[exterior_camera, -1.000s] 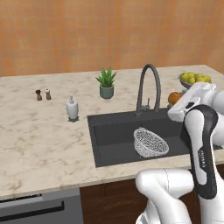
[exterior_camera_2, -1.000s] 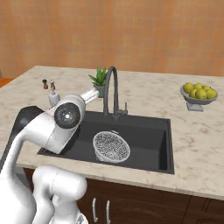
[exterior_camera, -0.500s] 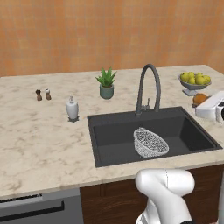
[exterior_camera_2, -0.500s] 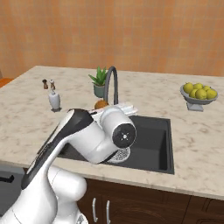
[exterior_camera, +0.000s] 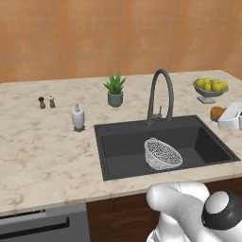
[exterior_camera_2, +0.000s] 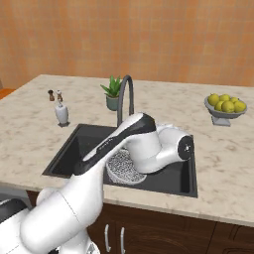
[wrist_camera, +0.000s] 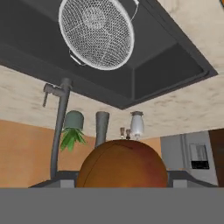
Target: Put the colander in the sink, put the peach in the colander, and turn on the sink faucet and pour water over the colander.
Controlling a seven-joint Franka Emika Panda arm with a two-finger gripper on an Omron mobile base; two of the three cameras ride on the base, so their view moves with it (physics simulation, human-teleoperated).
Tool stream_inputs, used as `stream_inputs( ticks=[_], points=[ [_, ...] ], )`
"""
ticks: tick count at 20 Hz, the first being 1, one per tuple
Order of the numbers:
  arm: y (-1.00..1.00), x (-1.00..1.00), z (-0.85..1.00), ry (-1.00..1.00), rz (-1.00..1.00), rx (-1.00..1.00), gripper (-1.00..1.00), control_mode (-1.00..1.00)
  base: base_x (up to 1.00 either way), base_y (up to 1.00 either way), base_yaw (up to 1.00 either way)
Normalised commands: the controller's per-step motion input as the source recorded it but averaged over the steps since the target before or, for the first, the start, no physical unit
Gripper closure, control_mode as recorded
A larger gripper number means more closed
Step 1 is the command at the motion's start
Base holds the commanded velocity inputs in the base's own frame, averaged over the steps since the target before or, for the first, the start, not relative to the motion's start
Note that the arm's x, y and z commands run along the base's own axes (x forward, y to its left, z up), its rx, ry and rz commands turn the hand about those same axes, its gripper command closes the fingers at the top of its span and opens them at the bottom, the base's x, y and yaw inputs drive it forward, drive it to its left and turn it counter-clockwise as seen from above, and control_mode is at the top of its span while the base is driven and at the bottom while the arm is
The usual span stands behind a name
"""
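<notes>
The wire-mesh colander (exterior_camera: 163,154) lies in the dark sink (exterior_camera: 123,156), right of its middle, and shows under my arm (exterior_camera_2: 121,168). The orange peach (exterior_camera: 216,112) hangs low over the counter just past the sink's right edge. It sits between the fingers of my gripper (exterior_camera: 222,115), which is shut on it. In the hand view the peach (wrist_camera: 122,164) bulges at the bottom between the dark fingertips (wrist_camera: 57,177). Beyond it are the colander (wrist_camera: 96,33), the sink (wrist_camera: 153,57) and the gooseneck faucet (wrist_camera: 59,127). The faucet (exterior_camera: 160,94) stands behind the basin, with no water visible.
A grey footed bowl of lemons (exterior_camera: 210,87) stands behind the gripper at the back right. A potted plant (exterior_camera: 115,90), a white soap dispenser (exterior_camera: 78,117) and two small shakers (exterior_camera: 46,102) sit left of the faucet. My arm (exterior_camera_2: 149,144) spans the sink.
My arm has swung to the right across the sink, and the peach has gone with the hand from beside the faucet to past the sink's right edge. The colander has stayed put.
</notes>
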Motion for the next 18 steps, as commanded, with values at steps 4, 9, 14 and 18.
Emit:
stream_inputs(
  ticks=[4,9,14,18],
  points=[
    [0.00,0.61,-0.81,-0.03,0.23,-0.07,1.00,-1.00,0.00,0.00,0.00],
    [0.04,0.54,-0.61,0.00,0.12,-0.05,1.00,-1.00,0.00,0.00,0.00],
    [0.16,0.47,-0.55,0.00,0.08,-0.09,1.00,-1.00,0.00,0.00,0.00],
    [0.20,0.31,-0.54,-0.02,0.13,-0.09,1.00,-1.00,0.00,0.00,0.00]
  ],
)
